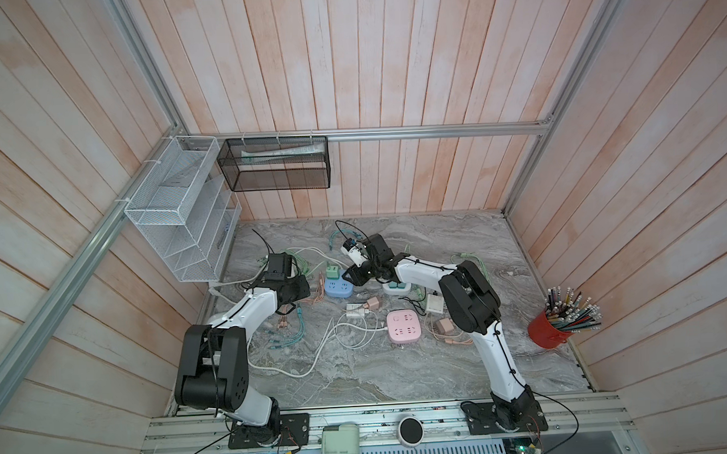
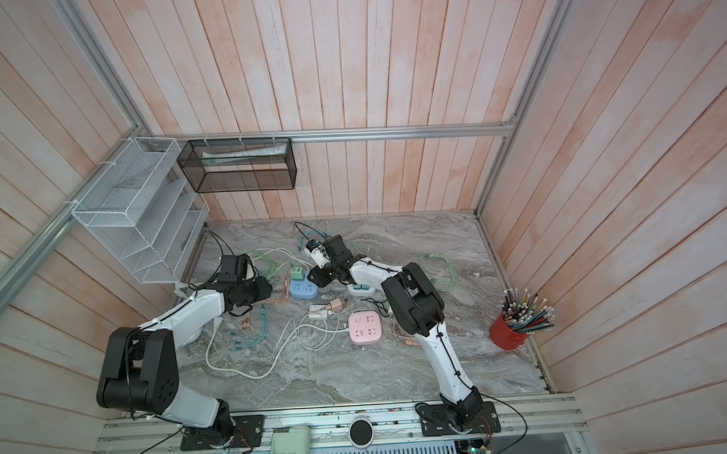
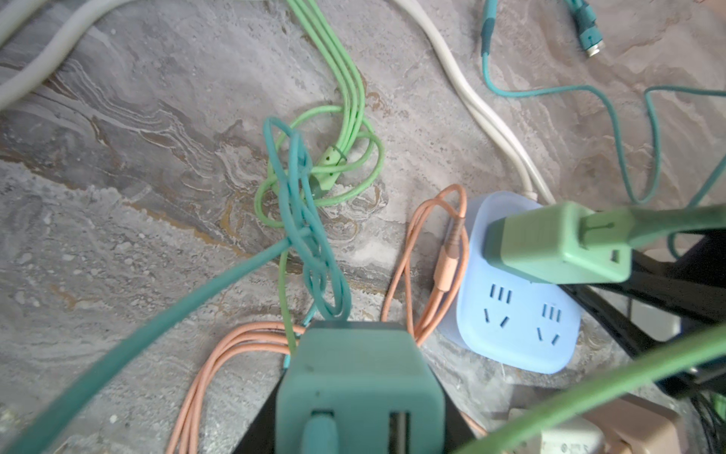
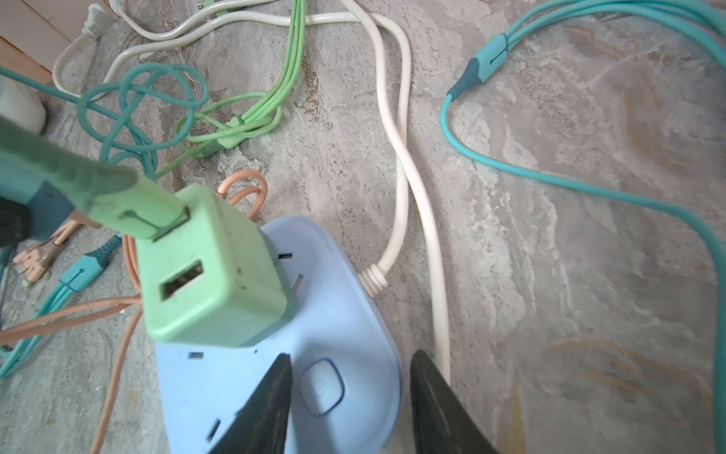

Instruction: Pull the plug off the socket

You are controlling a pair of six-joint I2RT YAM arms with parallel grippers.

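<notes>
Right wrist: right tool (image 4: 349, 365) half-open at socket (image 4: 353, 314) edge; left tool (image 3: 357, 338) clamps teal plug (image 3: 355, 369).

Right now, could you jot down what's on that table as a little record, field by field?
surface: grey marbled table
socket: blue power strip, lying flat
plug in socket: green adapter, standing tilted in the strip, with a green cable in one of its ports
left gripper: shut on a teal adapter
right gripper: jaws apart, over the strip's button end
also there: pink power strip, red cup of pencils, loose cables
</notes>
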